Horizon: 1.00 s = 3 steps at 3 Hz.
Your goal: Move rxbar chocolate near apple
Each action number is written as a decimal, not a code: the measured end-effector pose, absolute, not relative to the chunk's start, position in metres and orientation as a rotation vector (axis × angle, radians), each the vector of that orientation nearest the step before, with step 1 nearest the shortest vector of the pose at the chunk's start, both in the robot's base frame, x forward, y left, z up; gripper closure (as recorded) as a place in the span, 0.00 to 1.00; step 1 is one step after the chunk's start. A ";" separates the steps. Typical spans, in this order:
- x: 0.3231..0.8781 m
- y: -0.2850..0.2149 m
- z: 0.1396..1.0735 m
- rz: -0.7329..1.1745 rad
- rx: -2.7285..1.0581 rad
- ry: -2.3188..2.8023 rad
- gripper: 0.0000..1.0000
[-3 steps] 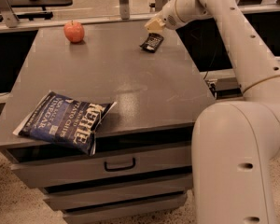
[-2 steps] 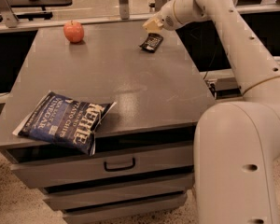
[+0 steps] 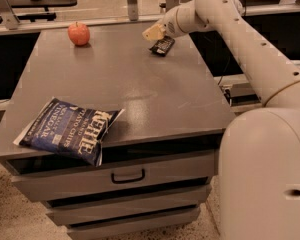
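A small drift: hand [image 3: 154,33] now a touch further left and lower than a second ago, hovering over the far right of the surface [image 3: 140,94], just beside the upper-left end of the rxbar chocolate [image 3: 162,46]. Open or closed? Cannot tell from here, nor whether touching the wrapper. No move from the rxbar chocolate itself: lying flat in the same spot, near the far right edge, apparently not lifted. Over at the far left corner, apple [image 3: 78,33] untouched, well apart from the bar. Down at the near left edge, blue chip bag [image 3: 70,131] overhanging, out of the way. Looks like lining up for a grasp or a leftward push. Carry not yet begun, with the whole trip across to the apple ahead.
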<state>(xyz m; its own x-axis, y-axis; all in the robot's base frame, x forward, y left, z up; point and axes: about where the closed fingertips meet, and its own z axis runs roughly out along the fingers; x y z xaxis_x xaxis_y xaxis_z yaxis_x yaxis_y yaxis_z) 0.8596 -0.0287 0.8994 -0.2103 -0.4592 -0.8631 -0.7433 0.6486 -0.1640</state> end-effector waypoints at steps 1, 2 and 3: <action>0.859 -0.032 0.888 0.325 -0.887 1.907 0.00; 0.861 -0.047 0.879 0.283 -0.830 1.951 0.00; 0.862 -0.064 0.870 0.278 -0.805 1.966 0.00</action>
